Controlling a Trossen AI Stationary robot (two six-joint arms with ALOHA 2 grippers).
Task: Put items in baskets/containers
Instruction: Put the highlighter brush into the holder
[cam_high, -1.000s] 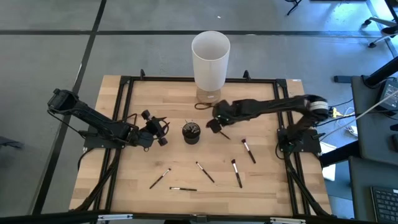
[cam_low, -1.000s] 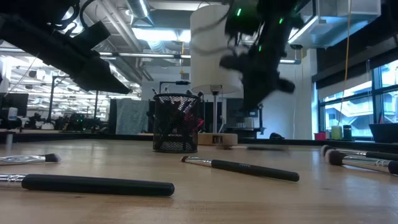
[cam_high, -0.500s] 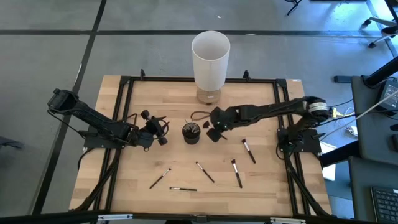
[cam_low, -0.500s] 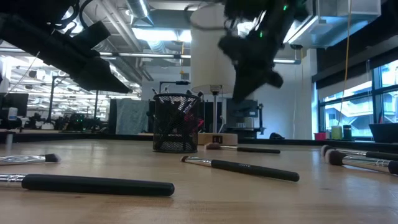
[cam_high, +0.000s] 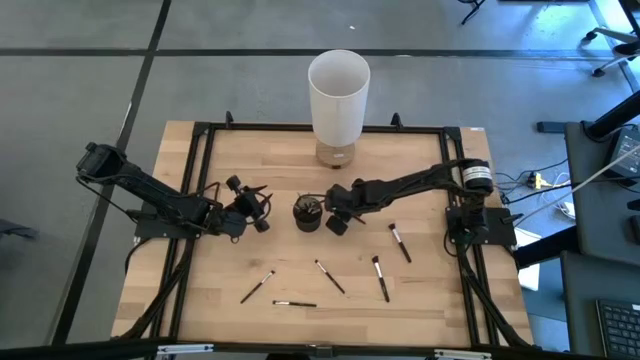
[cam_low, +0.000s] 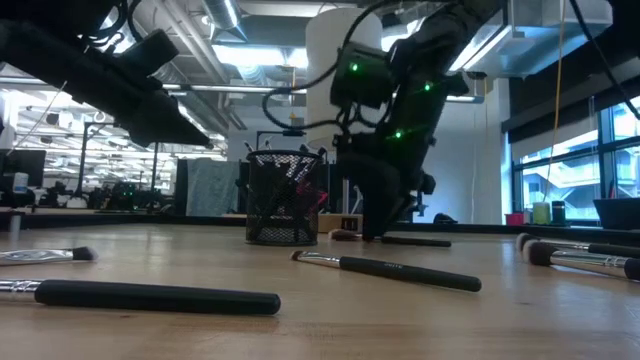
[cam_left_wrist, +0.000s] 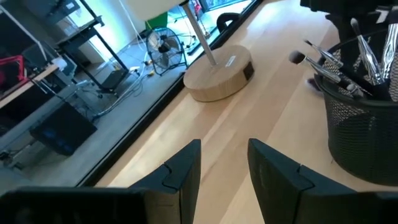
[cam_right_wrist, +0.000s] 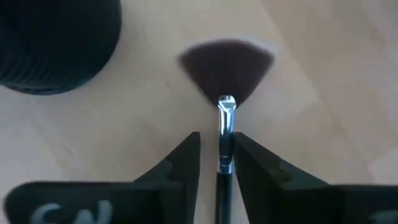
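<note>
The right tool (cam_right_wrist: 214, 163) is low at the counter (cam_high: 430, 290), fingers parted astride a fan brush (cam_right_wrist: 226, 87) lying flat just beside the mesh cup (cam_high: 307, 213). If it closes off-centre, the thin handle could roll or skid away. The left tool (cam_left_wrist: 222, 169) waits open left of the cup.

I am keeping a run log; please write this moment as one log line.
right gripper: low beside cup, fingers astride fan brush on table | left gripper: open, waiting left of cup | five brushes loose on table

White lamp (cam_high: 338, 92) stands upright at table's far edge on round wooden base (cam_left_wrist: 217, 76). Wooden table (cam_high: 430, 300) in black frame (cam_high: 205, 130). Fan (cam_left_wrist: 160, 45) on floor beyond.
</note>
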